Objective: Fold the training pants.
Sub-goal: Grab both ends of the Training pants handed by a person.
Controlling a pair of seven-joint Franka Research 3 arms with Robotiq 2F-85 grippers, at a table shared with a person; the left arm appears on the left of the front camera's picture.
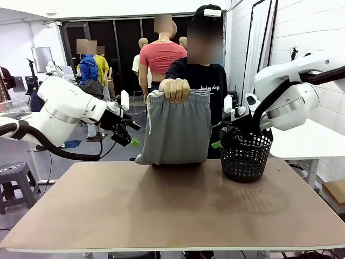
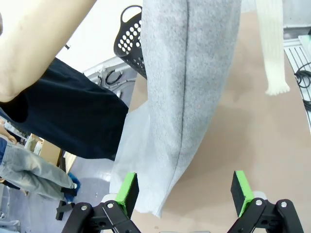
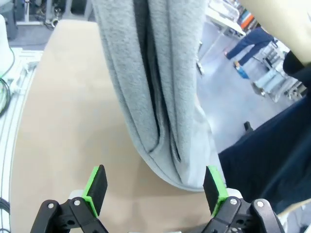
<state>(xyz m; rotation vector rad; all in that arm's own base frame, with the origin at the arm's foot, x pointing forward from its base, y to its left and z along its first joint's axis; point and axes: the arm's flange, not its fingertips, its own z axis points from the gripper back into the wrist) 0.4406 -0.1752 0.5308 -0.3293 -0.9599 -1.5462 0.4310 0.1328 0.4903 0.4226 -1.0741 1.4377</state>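
Over the far edge of the bench [image 1: 172,216], a person's hand [image 1: 174,89] dangles the training pants [image 1: 178,129] between two wide-open sets of jaws; closing on one loose layer could drag the bundle crooked

black shirt [image 1: 218,81], small print, unreadable

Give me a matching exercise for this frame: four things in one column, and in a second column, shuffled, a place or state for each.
Column one
1. training pants
2. black basket
3. left gripper
4. person's hand

Column two
A. stands on the table, on the robot's right
B. open, holding nothing
C. grips the cloth at its top edge
D. light grey, hanging down

Pairs: 1-D, 2-A, 3-B, 4-C
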